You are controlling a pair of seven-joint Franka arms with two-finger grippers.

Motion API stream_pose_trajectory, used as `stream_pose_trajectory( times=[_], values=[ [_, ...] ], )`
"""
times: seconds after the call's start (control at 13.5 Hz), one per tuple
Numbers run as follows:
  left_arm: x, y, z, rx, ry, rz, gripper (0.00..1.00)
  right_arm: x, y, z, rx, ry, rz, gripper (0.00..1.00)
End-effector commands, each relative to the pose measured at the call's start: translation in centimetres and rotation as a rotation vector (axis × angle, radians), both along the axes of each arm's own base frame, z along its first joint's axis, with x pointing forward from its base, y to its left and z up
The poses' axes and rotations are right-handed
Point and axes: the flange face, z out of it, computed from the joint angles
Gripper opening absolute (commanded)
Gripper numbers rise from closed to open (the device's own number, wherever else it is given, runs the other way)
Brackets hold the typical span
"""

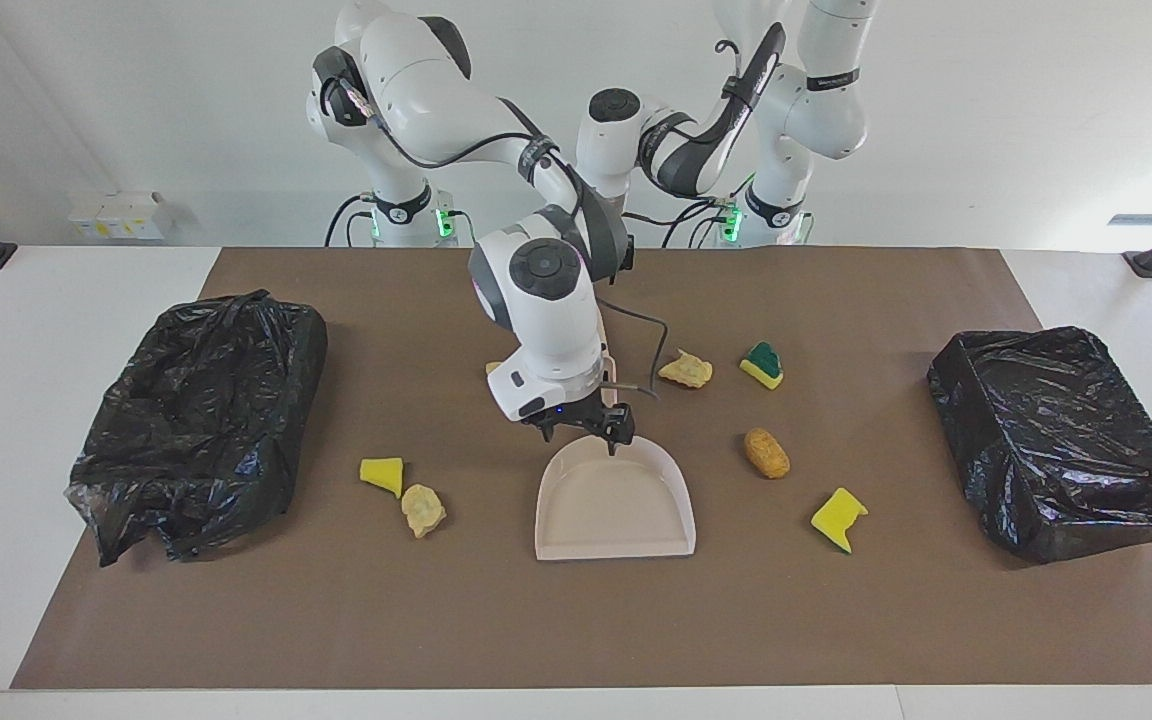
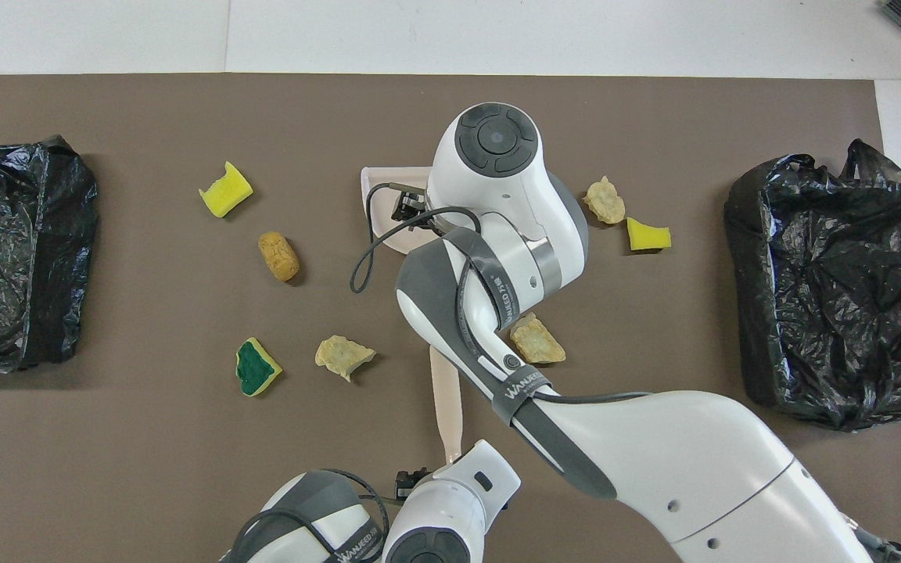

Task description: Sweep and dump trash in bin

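Right gripper [image 1: 586, 432] low over the dustpan [image 1: 614, 505] where pan meets handle, fingers apart, clamped on nothing. Left gripper [image 2: 411, 478] over the robots' end of the brush handle [image 2: 446, 407], fingers apart too. All 7 bits of trash [image 1: 766, 452] loose on the brown mat: 3 toward the right arm's bin [image 1: 196, 420], 4 toward the left arm's bin [image 1: 1066, 440].

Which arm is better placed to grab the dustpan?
Right. The right gripper hangs open over the dustpan at its handle end; the left gripper is by the brush handle's tip, away from the dustpan.
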Motion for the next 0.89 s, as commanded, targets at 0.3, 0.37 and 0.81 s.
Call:
stream_pose_trajectory(
  times=[0.3, 0.37, 0.81],
  values=[
    [-0.3, 0.3, 0.2, -0.023, -0.003, 0.061, 0.4, -3.9, 1.9, -3.3, -0.035, 0.085, 0.207, 0.91],
    [-0.3, 0.3, 0.1, -0.02, -0.001, 0.065, 0.23, -4.0, 1.8, -3.3, -0.037, 0.095, 0.212, 0.81],
    [0.3, 1.0, -0.1, 0.004, 0.015, 0.082, 0.0, -3.7, 0.3, -3.5, 0.014, 0.181, 0.16, 0.0]
  ],
)
